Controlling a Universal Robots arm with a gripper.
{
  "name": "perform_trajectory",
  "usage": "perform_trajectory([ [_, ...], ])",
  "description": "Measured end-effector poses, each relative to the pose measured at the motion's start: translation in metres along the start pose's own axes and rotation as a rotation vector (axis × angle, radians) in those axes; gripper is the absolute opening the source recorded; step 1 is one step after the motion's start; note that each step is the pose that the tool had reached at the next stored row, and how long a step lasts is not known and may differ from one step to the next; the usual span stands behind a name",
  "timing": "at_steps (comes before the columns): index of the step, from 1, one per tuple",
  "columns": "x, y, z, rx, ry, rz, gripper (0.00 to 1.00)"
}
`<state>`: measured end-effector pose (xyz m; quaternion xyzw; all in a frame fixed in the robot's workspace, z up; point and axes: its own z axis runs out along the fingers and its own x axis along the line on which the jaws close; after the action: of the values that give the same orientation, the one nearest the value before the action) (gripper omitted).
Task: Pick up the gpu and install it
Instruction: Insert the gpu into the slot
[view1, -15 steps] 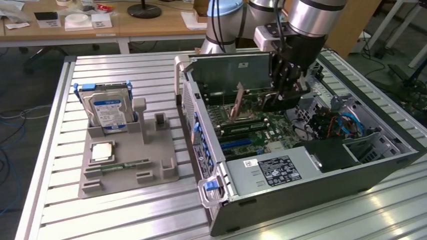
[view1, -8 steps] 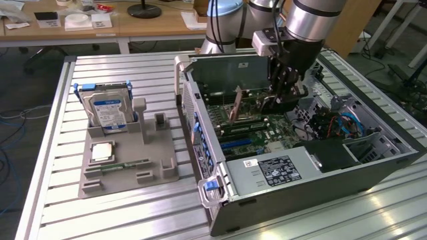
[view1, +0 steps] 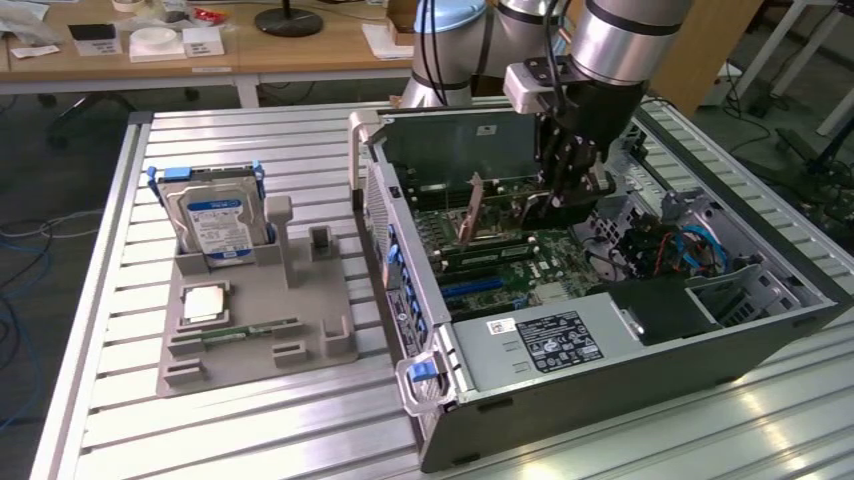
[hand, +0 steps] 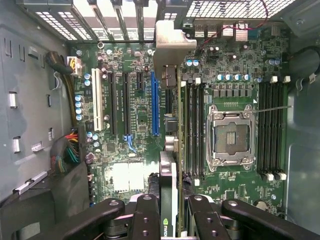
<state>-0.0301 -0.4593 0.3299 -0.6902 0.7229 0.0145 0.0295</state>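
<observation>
One gripper holds one gpu inside one open computer case.

The black gripper on the one silver robot arm is clamped on the gpu, a thin black card with one silver metal end piece. Its fingers press on both flat sides. The card stands on its edge, low over the green board inside the big grey metal computer case. It sits just beside one long blue slot and near one square silver chip socket. I cannot tell if it is pushed into a slot. One white slot lies further off. On the exterior view's left, one grey plastic tray rests on the ridged metal table. The tray carries three things: one silver hard drive with a blue and white label, one square silver chip and one slim green memory stick.
</observation>
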Motion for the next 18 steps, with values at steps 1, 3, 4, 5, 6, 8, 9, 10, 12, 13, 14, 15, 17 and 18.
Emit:
perform_trajectory([
  [1,0.0000,0.0006,0.0002,0.0001,-0.0001,0.000,0.27],
  [3,0.0002,0.0026,0.0006,0.0000,0.0000,0.000,0.27],
  [4,0.0002,0.0035,0.0006,0.0000,0.0000,0.000,0.27],
  [5,0.0002,0.0042,0.0007,-0.0001,0.0001,0.000,0.27],
  [6,0.0003,0.0051,0.0009,0.0000,-0.0001,0.000,0.27],
  [8,0.0004,0.0069,0.0014,0.0000,-0.0001,0.000,0.27],
  [9,0.0004,0.0076,0.0015,0.0000,0.0000,0.000,0.27],
  [10,0.0005,0.0079,0.0015,-0.0001,0.0001,0.000,0.27],
  [12,0.0005,0.0079,0.0016,0.0000,0.0000,0.000,0.27],
  [13,0.0005,0.0079,0.0016,0.0000,0.0000,0.000,0.27],
  [14,0.0006,0.0080,0.0017,0.0001,-0.0003,0.000,0.27],
  [15,0.0008,0.0080,0.0017,0.0001,-0.0004,0.000,0.27],
  [17,0.0008,0.0080,0.0016,0.0000,-0.0002,0.000,0.27],
  [18,0.0008,0.0079,0.0015,0.0000,0.0000,0.000,0.27],
])
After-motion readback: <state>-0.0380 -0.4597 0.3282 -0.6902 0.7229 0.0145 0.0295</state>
